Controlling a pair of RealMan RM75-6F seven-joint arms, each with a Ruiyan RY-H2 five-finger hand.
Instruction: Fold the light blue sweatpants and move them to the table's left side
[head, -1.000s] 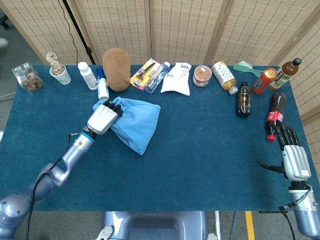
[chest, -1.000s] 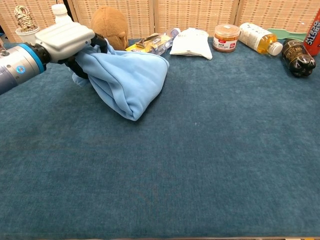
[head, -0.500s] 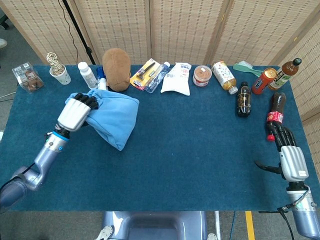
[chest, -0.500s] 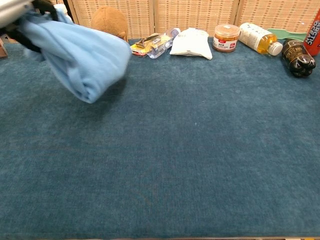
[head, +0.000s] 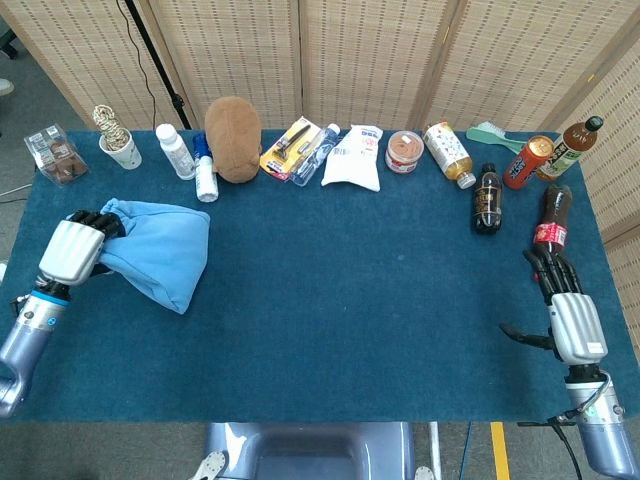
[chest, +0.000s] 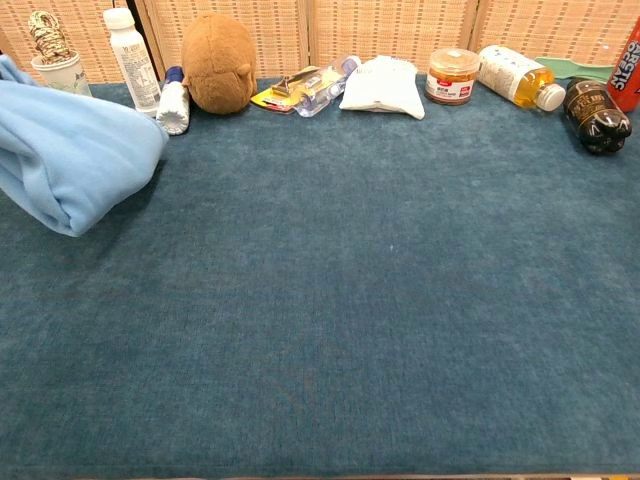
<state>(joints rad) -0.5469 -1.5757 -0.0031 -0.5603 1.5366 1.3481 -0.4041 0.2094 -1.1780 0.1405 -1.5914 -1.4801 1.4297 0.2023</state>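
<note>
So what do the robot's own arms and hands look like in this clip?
Both arms are silver-grey metal tubes. The left hand and right hand each have a pale grey, boxy back and black fingers. A blue ring marks the left wrist, and a thin black cable runs along the right forearm.

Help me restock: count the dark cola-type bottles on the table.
2, both at the right: one dark bottle lying beside the orange can, one red-labelled cola bottle near the right edge.

Robot lab, blue-clothed table (head: 400, 330), woven screens (head: 370, 50) behind
</note>
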